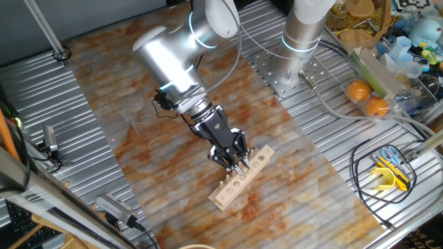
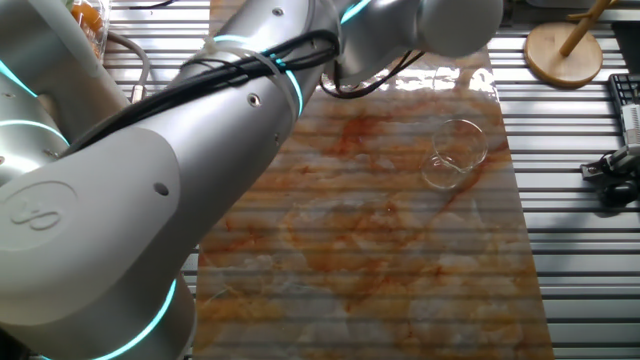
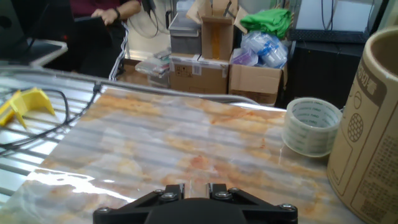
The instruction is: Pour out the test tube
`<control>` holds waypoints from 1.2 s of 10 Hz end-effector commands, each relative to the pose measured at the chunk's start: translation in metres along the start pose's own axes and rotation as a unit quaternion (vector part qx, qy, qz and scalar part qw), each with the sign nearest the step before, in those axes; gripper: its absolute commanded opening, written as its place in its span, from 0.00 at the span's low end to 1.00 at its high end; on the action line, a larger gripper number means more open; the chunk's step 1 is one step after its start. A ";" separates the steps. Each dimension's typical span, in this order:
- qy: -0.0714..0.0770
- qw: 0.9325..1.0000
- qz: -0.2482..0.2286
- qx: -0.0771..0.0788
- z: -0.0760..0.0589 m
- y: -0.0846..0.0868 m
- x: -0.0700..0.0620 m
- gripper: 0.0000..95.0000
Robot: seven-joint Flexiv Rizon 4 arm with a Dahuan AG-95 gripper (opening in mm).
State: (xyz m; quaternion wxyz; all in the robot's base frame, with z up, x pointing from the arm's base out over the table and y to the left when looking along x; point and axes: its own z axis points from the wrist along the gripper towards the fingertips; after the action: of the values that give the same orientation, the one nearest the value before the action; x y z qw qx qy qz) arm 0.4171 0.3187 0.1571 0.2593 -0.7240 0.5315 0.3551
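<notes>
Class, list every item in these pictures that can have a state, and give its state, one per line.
gripper: held above the rack, jaws too hidden to tell open or shut
wooden rack: lying flat on the mat
test tube: not discernible
beaker: standing upright, looks empty
tape roll: lying flat

Bright even light; glare on the glossy mat [image 3: 155,143]; soft background.

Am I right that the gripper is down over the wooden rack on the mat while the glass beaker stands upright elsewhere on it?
Not quite: the beaker does stand upright, as the other fixed view shows. But in one fixed view the gripper is in the air above the wooden rack on the mat.
</notes>
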 end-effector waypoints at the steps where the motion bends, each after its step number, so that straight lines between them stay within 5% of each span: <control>1: -0.001 1.000 -0.004 0.002 -0.001 -0.003 -0.003 0.40; 8: 0.005 1.000 0.001 0.006 -0.019 -0.011 -0.023 0.40; 12: 0.040 0.999 0.030 0.011 -0.043 -0.001 -0.053 0.40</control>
State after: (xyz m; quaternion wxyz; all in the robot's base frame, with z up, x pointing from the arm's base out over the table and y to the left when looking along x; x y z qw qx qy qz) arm 0.4198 0.3194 0.2215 0.2389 -0.7191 0.5621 0.3315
